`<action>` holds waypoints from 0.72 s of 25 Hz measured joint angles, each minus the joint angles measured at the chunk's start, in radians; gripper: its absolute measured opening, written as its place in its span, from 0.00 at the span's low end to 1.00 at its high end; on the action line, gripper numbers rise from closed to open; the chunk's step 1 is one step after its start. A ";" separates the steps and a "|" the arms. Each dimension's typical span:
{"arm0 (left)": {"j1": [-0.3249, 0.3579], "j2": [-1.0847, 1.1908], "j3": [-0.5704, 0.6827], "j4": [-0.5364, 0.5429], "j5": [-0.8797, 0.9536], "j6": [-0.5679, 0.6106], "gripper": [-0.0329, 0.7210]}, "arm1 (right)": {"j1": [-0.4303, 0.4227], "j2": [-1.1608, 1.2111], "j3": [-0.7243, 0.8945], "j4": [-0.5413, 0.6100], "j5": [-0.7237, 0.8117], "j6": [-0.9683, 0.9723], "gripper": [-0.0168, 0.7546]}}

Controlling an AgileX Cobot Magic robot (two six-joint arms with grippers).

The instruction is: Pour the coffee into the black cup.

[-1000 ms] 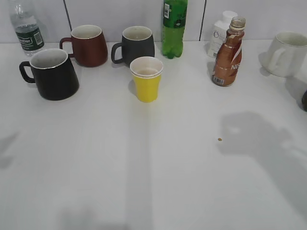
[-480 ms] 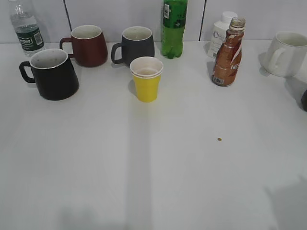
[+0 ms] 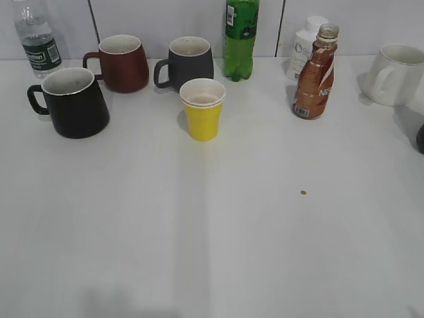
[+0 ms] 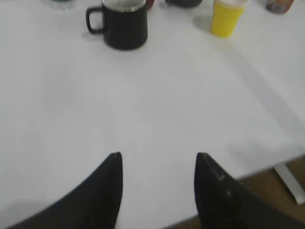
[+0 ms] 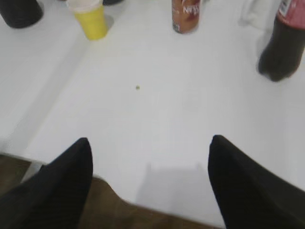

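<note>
Since the earlier frames the dark shadow that lay over the table's (image 3: 218, 252) right side has slid off toward the near right corner and is gone, while every vessel stands where it stood; the black cup (image 3: 71, 102) sits upright at the left of the white table, handle pointing left, its pale rim open and its inside too shaded to read; it shows again in the left wrist view (image 4: 121, 24), well apart from the fingertips; the coffee bottle (image 3: 315, 74) stands upright at the right rear, brown with an orange-brown label, its neck uncapped, and the right wrist view catches its lower part (image 5: 186, 15); behind the black cup stand a dark red mug (image 3: 121, 62) and a grey mug (image 3: 187, 63), both showing pale insides; a green bottle (image 3: 240, 38) rises just right of the grey mug; a white mug (image 3: 396, 74) sits at the far right; a yellow paper cup (image 3: 203, 108) stands in front of the grey mug, with a pale lining visible inside; the left gripper (image 4: 157, 160) hovers above the near table edge, jaws apart and holding nothing; the right gripper (image 5: 150, 145) hangs likewise over the near edge, jaws spread wide and empty; a tiny speck (image 3: 303, 193) lies on the bare surface.
</note>
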 joint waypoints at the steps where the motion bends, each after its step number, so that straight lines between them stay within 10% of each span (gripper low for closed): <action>1: 0.000 -0.001 0.015 -0.002 0.007 0.000 0.53 | 0.000 -0.002 0.006 -0.009 0.000 0.000 0.78; 18: 0.000 -0.003 0.071 -0.052 -0.109 0.082 0.51 | 0.000 -0.005 0.059 -0.046 -0.023 0.001 0.78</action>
